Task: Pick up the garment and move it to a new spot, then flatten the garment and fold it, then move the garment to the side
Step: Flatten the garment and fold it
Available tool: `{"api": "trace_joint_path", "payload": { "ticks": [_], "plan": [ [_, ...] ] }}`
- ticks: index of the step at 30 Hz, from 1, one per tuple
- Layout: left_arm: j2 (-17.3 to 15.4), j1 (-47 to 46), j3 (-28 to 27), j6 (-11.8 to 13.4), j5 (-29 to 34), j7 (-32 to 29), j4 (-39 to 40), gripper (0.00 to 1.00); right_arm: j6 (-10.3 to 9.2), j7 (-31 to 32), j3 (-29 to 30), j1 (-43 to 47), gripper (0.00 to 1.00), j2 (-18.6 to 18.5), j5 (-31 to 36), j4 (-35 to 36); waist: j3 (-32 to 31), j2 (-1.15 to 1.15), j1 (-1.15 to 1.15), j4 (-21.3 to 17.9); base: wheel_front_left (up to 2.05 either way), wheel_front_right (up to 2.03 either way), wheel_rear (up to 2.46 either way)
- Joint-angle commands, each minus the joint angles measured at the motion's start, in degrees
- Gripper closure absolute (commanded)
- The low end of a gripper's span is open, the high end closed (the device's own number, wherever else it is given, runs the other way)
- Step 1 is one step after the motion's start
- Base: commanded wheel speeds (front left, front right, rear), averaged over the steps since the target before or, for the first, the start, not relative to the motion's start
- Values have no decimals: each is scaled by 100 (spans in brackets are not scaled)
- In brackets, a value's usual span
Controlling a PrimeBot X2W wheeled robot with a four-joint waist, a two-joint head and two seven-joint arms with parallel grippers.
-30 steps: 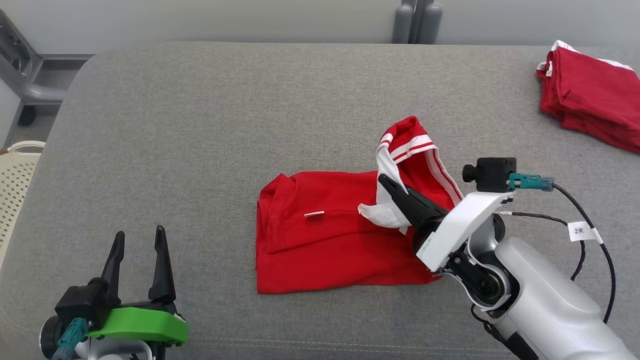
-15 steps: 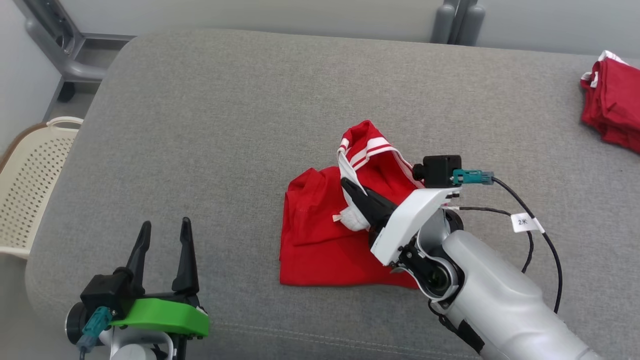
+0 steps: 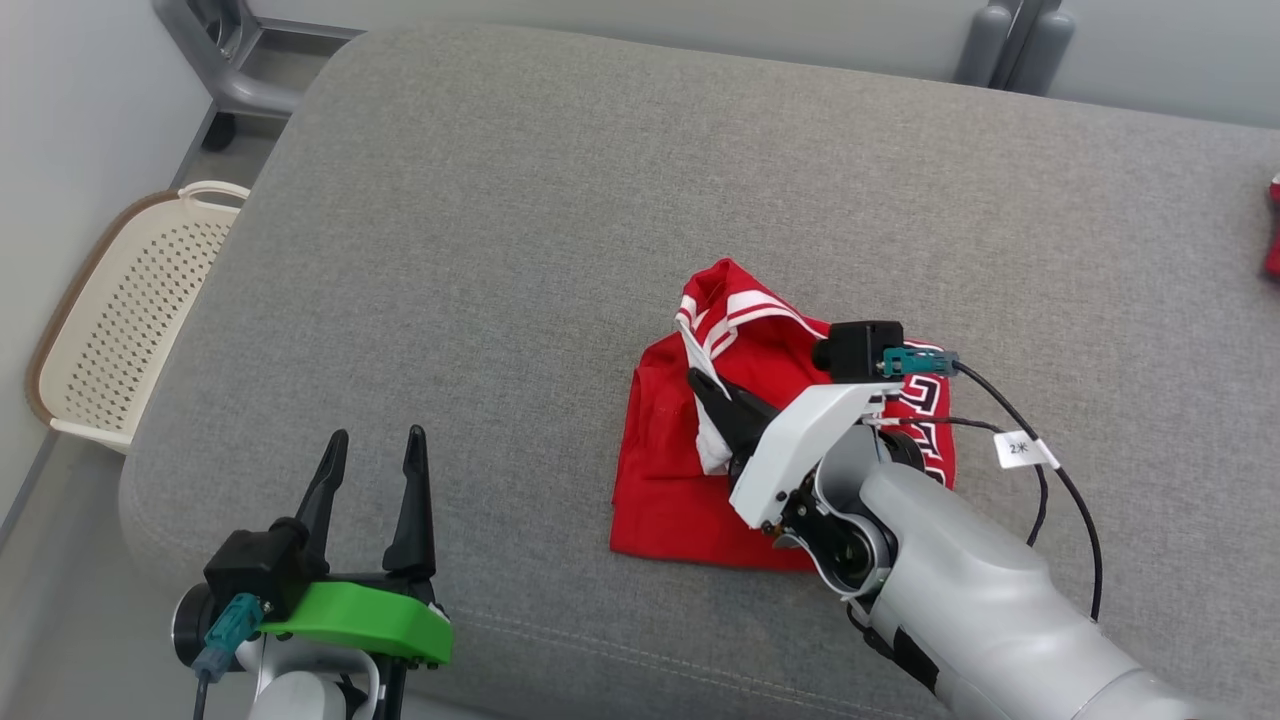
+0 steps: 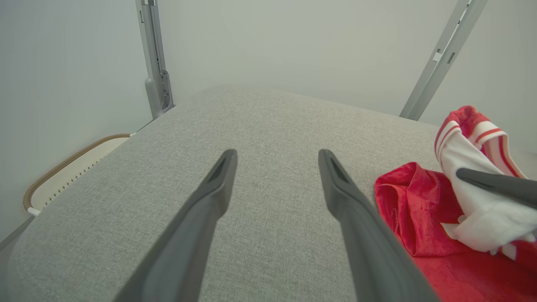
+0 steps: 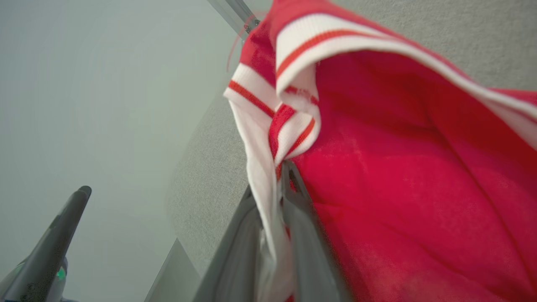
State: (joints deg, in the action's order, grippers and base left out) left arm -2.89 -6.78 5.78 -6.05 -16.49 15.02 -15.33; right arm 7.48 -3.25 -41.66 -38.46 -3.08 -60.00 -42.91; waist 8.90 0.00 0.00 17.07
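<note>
The red garment (image 3: 660, 480) with white striped trim lies bunched on the grey padded table (image 3: 500, 250), a black-and-white print showing at its right edge. My right gripper (image 3: 700, 385) reaches in from the right and is shut on the garment's white trim, holding that edge lifted over the red body. In the right wrist view the fingers (image 5: 302, 235) pinch the white fabric of the garment (image 5: 398, 176). My left gripper (image 3: 375, 437) stands open near the table's front left, well apart from the cloth; its wrist view shows the left gripper (image 4: 277, 155) over bare table with the garment (image 4: 415, 218) to its right.
A cream perforated basket (image 3: 130, 310) sits on the floor beyond the table's left edge. Red cloth (image 3: 1272, 240) shows at the far right edge. A grey metal frame (image 3: 225, 60) and posts (image 3: 1010, 45) stand behind the table.
The head camera has swung left, shifting the whole picture. My right gripper has carried the trim edge further left over the garment, which is now more bunched, its print uncovered.
</note>
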Motion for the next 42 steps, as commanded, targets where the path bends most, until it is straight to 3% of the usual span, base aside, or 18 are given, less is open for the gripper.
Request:
{"api": "trace_joint_path", "payload": {
  "ticks": [1,2,3,7,11,17,21,27,34,42],
  "plan": [
    [-5,-87,7,27,-3,11,-13,0,1,-55,-29,-75,56,-3,-30,-35,15,0,0,43,0,0,0],
    [-5,-94,20,35,-9,11,-19,0,1,-89,-75,-110,7,-1,-33,-84,17,0,0,52,0,0,0],
    [-5,-100,22,37,-14,11,-24,0,1,-122,-115,-128,0,2,-55,-126,17,0,0,55,0,0,0],
    [-5,-75,-29,49,-2,11,-37,0,1,-238,-283,-196,0,11,-193,-49,-4,0,0,6,0,0,0],
    [-6,-23,-97,56,48,11,-13,0,1,-413,-431,-139,0,-34,-455,476,-42,0,0,-94,0,0,0],
    [-6,77,-171,43,102,11,55,0,1,-938,-399,26,0,-649,-582,1359,-94,0,0,-231,0,0,0],
    [-5,109,-206,31,122,11,92,0,0,-1124,-288,113,0,-1138,-130,1574,-91,0,0,-279,0,0,0],
    [-5,175,-292,17,155,11,133,0,1,-1187,27,468,0,-1537,367,1747,-135,0,0,-339,0,0,0],
    [-6,254,-428,13,233,11,213,0,1,-798,68,895,0,-1729,799,1890,-189,0,0,-421,0,0,0],
    [-5,260,-493,1,280,11,243,0,0,-241,68,1206,0,-1592,1034,2042,-196,0,0,-439,0,0,0]
  ]
}}
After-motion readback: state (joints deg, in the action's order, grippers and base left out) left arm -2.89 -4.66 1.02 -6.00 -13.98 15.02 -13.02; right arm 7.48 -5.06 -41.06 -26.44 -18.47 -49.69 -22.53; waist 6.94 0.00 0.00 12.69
